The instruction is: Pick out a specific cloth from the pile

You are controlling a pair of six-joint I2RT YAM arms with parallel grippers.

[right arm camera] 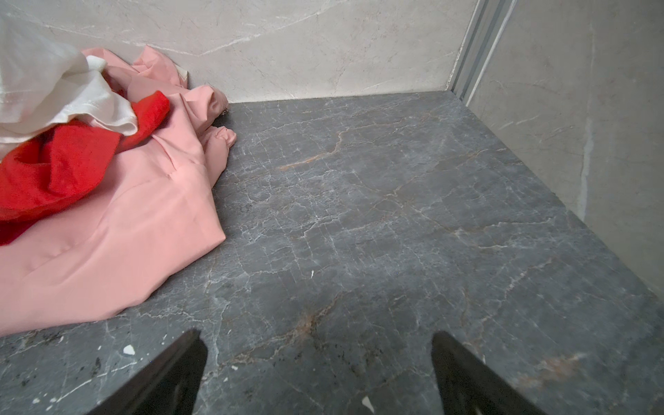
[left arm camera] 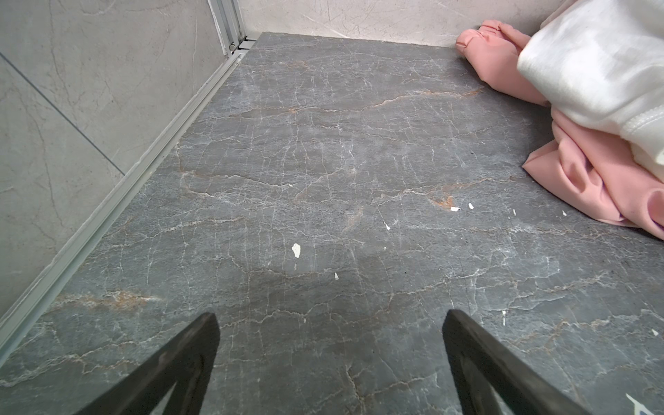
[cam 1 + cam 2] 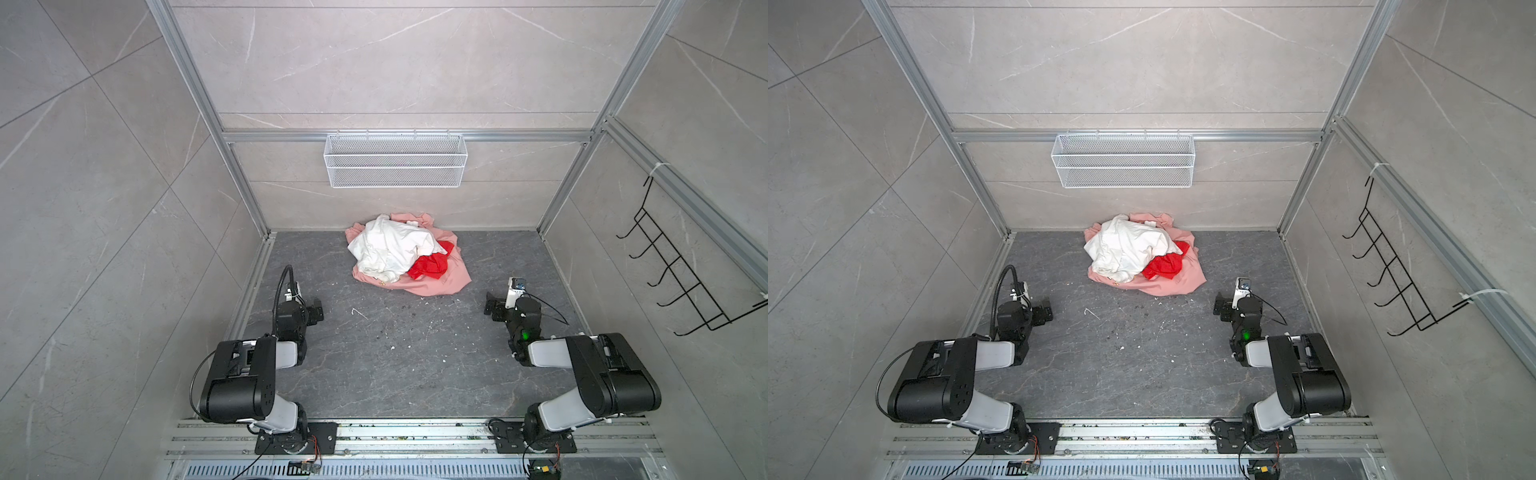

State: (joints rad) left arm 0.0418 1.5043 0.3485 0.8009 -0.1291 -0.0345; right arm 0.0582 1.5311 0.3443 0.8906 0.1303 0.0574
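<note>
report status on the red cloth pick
Left gripper, right gripper: jaws open, empty, short of the pile. Red cloth on pink garment, part-buried under white garment. White garment in the way.

Left arm (image 3: 241, 374) and right arm (image 3: 606, 374): black joints, pale grey links.
Each has a black base plate (image 3: 326, 434); a thick black cable (image 3: 277, 295) arches at the left wrist, a green light (image 3: 526, 333) glows on the right.
</note>
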